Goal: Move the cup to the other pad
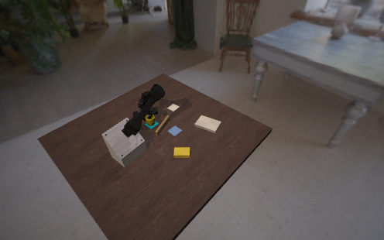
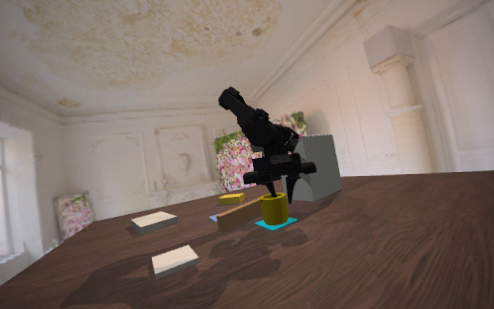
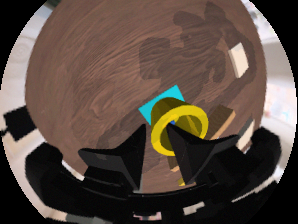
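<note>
Yellow cup (image 2: 274, 208) sits upright on the teal pad (image 2: 277, 223), base down on the wood table (image 2: 398, 239). Gripper (image 2: 280, 189) is right above it with its fingers spread partway: 1 fingertip dips inside the rim, the other hangs just outside the wall at 3 o'clock, neither visibly pressing. It holds nothing.

Wrist view agrees: cup rim (image 3: 178, 127) shows between the 2 dark fingers, teal pad (image 3: 158, 106) peeking out at 11 o'clock of the cup. Can't make out the marbles inside.

Top view: cup (image 1: 149, 119) on the teal pad (image 1: 152, 125), wooden bar (image 1: 162, 125) just beside at 3 o'clock, light blue pad (image 1: 174, 131) beyond it. Yellow block (image 1: 181, 152) at 5 o'clock, well apart. Grey arm base (image 1: 123, 142) at 8 o'clock.
</note>
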You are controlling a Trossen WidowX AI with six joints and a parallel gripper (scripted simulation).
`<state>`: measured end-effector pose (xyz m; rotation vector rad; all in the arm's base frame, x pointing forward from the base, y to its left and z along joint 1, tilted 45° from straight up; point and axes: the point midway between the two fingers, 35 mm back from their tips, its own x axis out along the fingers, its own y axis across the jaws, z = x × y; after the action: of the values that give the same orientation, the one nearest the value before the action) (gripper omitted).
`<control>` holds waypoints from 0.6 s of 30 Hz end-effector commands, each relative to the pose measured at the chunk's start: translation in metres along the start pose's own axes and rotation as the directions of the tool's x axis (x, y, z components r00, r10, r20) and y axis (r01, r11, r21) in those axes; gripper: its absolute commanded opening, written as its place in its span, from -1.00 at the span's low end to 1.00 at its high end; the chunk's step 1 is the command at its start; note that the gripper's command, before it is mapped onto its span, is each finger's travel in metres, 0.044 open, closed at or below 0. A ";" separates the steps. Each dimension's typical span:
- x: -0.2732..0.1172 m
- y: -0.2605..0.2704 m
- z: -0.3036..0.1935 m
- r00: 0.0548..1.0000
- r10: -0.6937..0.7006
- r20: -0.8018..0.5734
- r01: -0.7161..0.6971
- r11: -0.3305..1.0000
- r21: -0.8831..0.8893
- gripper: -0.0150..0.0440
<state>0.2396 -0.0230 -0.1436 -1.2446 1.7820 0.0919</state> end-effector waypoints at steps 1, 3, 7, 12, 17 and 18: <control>-0.004 -0.001 0.001 1.000 0.001 0.003 -0.001 1.000 0.004 0.01; -0.007 -0.001 0.001 1.000 0.001 0.003 -0.001 1.000 0.004 0.01; -0.013 -0.001 0.002 1.000 0.002 0.003 -0.002 1.000 0.002 0.01; -0.020 0.000 0.002 1.000 0.002 0.002 -0.002 1.000 0.001 0.01; -0.028 0.001 0.001 1.000 0.003 0.001 -0.003 1.000 -0.001 0.01; -0.029 0.001 0.001 1.000 0.003 0.001 -0.003 1.000 -0.001 0.01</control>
<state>0.2365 -0.0061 -0.1279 -1.2536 1.7967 0.1001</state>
